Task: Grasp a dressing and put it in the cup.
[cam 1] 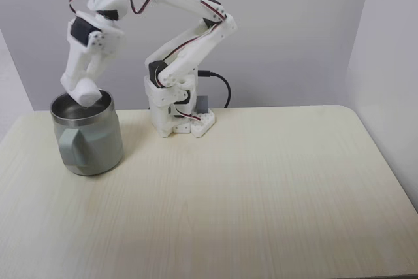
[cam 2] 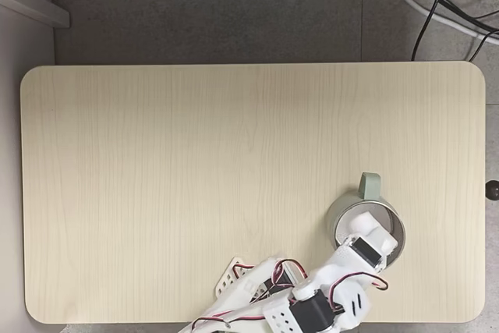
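Your cup (cam 1: 87, 136) stands at the table's (cam 1: 248, 194) left end in a fixed view, handle toward the camera. Above its rim, your gripper (cam 1: 83, 91) points steeply down with the dressing (cam 1: 85, 89) pinched between its fingers, right at the cup's mouth. Further right, the arm (cam 1: 189, 44) folds up from its base (cam 1: 179, 119), elbow bent, and arches over leftward.
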`<state>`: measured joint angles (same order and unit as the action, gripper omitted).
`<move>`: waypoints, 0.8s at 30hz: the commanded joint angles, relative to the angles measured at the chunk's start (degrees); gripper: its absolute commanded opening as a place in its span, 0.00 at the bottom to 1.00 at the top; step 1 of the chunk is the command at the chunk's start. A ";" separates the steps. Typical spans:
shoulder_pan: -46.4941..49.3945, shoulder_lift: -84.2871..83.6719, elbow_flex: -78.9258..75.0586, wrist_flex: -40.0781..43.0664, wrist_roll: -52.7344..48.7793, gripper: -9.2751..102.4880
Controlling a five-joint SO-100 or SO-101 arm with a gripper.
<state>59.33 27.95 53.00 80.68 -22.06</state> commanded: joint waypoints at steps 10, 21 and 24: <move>1.41 -0.88 2.37 -0.09 4.75 0.29; -0.79 1.85 1.85 0.53 3.43 0.29; -0.88 3.43 1.93 -0.44 2.99 0.29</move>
<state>59.24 29.79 53.00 81.30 -18.19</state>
